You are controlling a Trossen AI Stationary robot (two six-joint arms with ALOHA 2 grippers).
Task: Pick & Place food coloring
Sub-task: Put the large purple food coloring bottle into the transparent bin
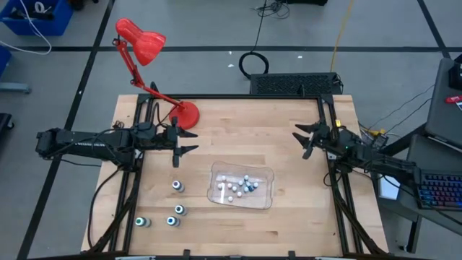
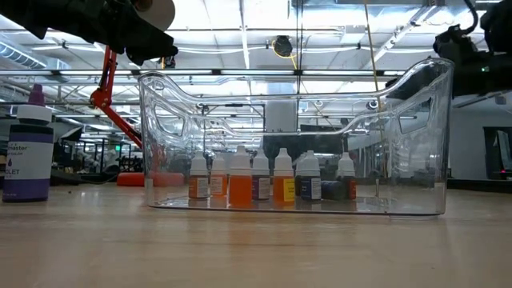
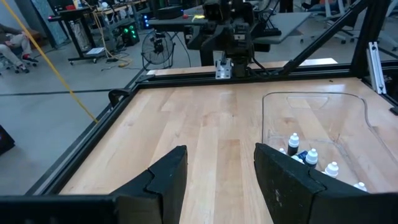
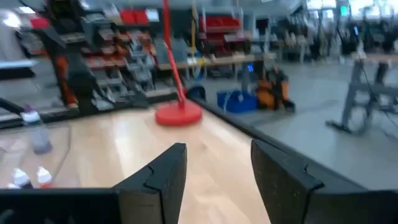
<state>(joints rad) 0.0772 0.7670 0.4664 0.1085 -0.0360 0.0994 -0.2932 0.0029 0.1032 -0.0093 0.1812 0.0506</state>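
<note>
Robotics lab or workshop: framed wooden table [image 1: 238, 144], ceiling strip lights [image 2: 240, 36], equipment racks [image 4: 124, 68], floor cables [image 1: 254, 63]

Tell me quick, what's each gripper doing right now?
Left gripper: open, empty, over bare table.
Right gripper: open, empty, over bare table.

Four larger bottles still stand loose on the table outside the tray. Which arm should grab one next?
Left, probably. The left gripper hangs open on the same side as the loose bottles, with the nearest just below it. The right gripper waits open beyond the clear tray.

left pincer [image 1: 185, 142] spread, right pincer [image 1: 301, 140] spread, both raised
</note>
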